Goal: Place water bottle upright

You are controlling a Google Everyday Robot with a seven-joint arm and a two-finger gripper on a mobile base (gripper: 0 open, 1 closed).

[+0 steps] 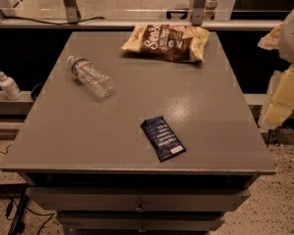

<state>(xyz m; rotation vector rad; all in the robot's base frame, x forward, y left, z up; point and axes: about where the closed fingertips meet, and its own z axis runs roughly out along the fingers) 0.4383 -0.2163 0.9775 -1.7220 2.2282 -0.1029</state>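
Observation:
The water bottle (90, 77) is a small clear ribbed plastic bottle with a white cap and a pale label band near the neck. It lies on its side on the back left part of the grey table top (137, 131), cap pointing to the far left. My gripper (264, 80) hangs at the right edge of the view, beyond the table's right side and above its level, far from the bottle. Its pale yellow fingers (284, 97) stand apart with nothing between them.
A brown-and-yellow chip bag (167, 42) lies at the back centre of the table. A dark blue snack packet (162, 138) lies near the front centre. A small white pump-dispenser bottle (7, 84) stands on a ledge left of the table. Drawers sit below the table's front edge.

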